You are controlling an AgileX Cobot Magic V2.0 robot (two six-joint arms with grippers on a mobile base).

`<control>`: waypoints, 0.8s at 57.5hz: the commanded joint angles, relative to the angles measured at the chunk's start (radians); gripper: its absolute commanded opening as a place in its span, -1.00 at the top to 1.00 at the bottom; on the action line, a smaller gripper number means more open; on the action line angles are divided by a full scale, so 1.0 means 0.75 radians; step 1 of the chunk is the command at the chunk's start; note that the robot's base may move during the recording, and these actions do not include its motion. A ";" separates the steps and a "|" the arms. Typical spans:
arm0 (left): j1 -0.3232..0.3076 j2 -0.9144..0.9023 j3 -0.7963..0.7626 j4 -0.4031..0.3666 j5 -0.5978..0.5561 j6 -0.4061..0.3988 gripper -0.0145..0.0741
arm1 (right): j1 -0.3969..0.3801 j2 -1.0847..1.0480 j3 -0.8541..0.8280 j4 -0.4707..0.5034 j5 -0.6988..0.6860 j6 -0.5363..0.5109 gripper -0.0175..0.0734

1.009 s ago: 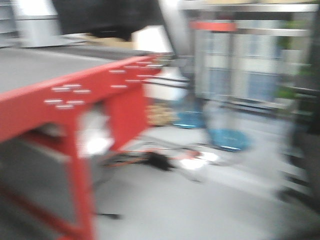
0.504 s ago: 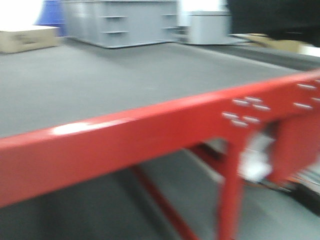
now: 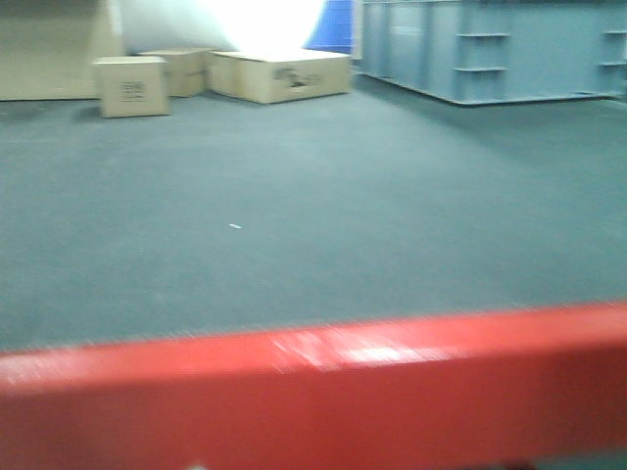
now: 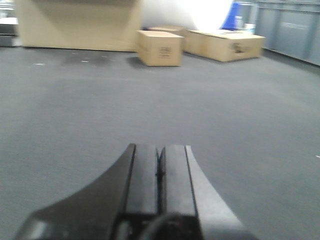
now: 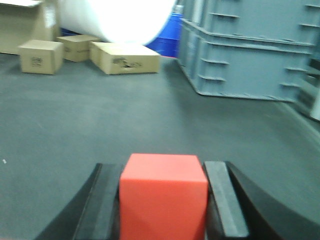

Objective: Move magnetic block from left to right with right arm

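Front view: red rail [image 3: 313, 392] across the bottom, grey tabletop [image 3: 323, 215] beyond, 3 cardboard boxes [image 3: 130, 85] upper left, grey crate [image 3: 490, 49] upper right.

Left wrist view: left gripper [image 4: 160, 152] low centre, jaws pressed together on nothing.

Right wrist view: right gripper [image 5: 163, 170] clamps the magnetic block [image 5: 163, 195] at bottom centre, a red cube wedged between both fingers.

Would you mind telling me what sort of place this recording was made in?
Probably a warehouse or workshop test area: cardboard boxes and large grey plastic crates stand on a wide grey work surface with a red frame, where the right gripper holds the magnetic block.
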 commanded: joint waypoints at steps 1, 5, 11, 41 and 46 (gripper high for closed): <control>0.003 -0.010 0.011 -0.006 -0.112 -0.008 0.96 | -0.006 0.024 -0.036 -0.026 -0.117 -0.011 0.35; 0.003 -0.010 0.011 -0.006 -0.112 -0.008 0.96 | -0.006 0.024 -0.036 -0.026 -0.117 -0.011 0.35; 0.003 -0.010 0.011 -0.006 -0.112 -0.008 0.96 | -0.006 0.024 -0.036 -0.026 -0.117 -0.011 0.35; 0.003 -0.010 0.011 -0.006 -0.112 -0.008 0.96 | -0.006 0.024 -0.036 -0.026 -0.117 -0.011 0.35; 0.003 -0.010 0.011 -0.006 -0.112 -0.008 0.96 | -0.006 0.024 -0.036 -0.026 -0.117 -0.011 0.35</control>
